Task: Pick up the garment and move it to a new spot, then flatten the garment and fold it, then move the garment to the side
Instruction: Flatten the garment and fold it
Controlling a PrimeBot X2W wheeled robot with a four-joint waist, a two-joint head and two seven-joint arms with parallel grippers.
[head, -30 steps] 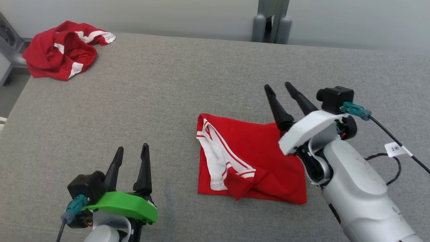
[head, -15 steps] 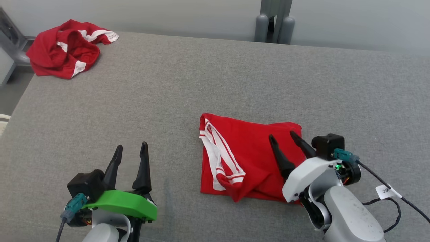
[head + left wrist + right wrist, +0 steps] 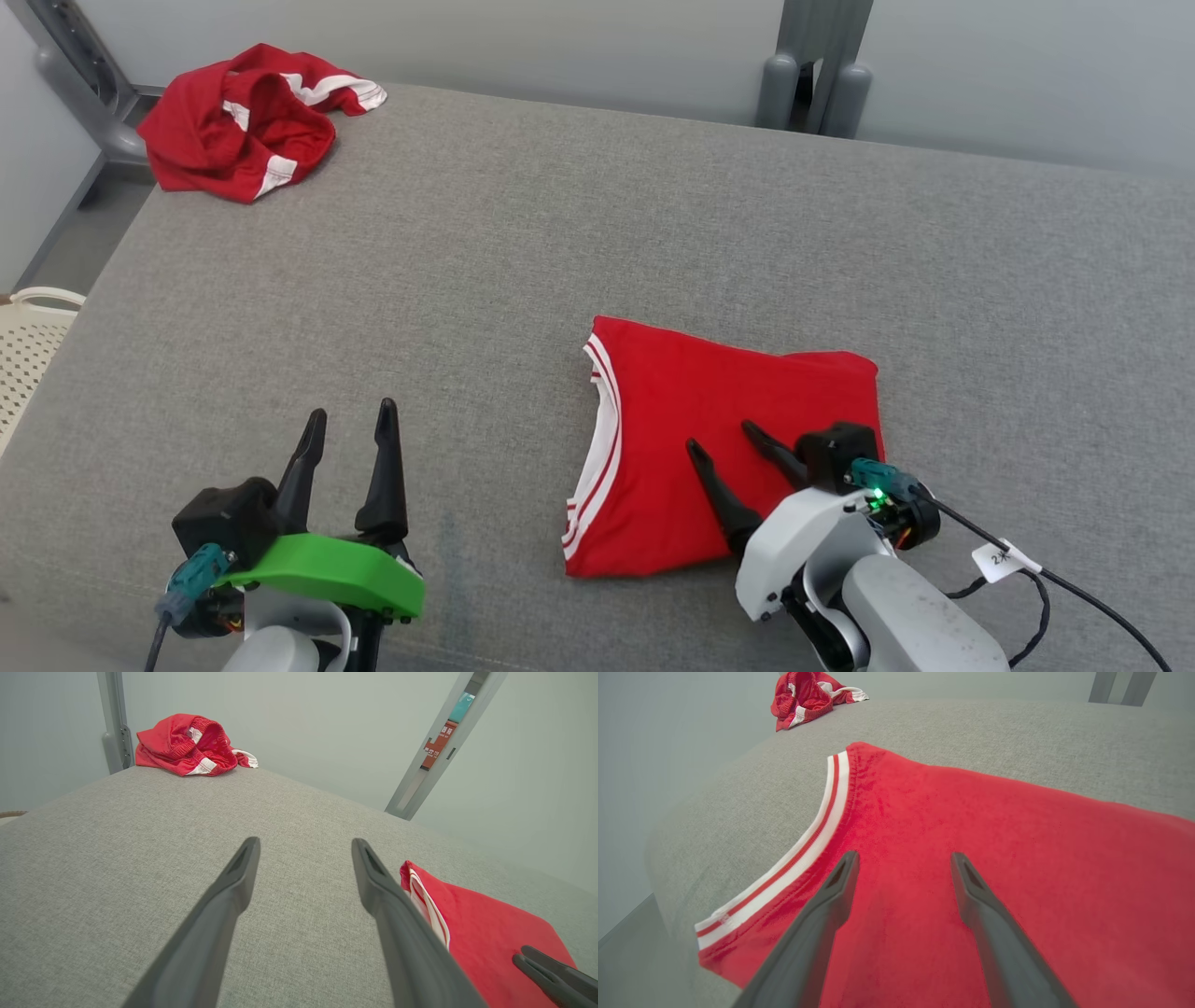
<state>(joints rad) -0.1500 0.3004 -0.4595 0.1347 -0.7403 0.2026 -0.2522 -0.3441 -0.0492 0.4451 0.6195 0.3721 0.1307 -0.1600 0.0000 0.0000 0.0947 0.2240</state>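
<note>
I see the red garment (image 3: 691, 392) lying folded into a flat, roughly square packet on the grey surface (image 3: 448, 280), a little right of its middle and toward my near edge. White trim with a thin red stripe runs down its left edge.

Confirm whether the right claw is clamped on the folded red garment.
No: the right claw has its fingers spread apart over the folded red garment, with no cloth pinched between them.
</note>
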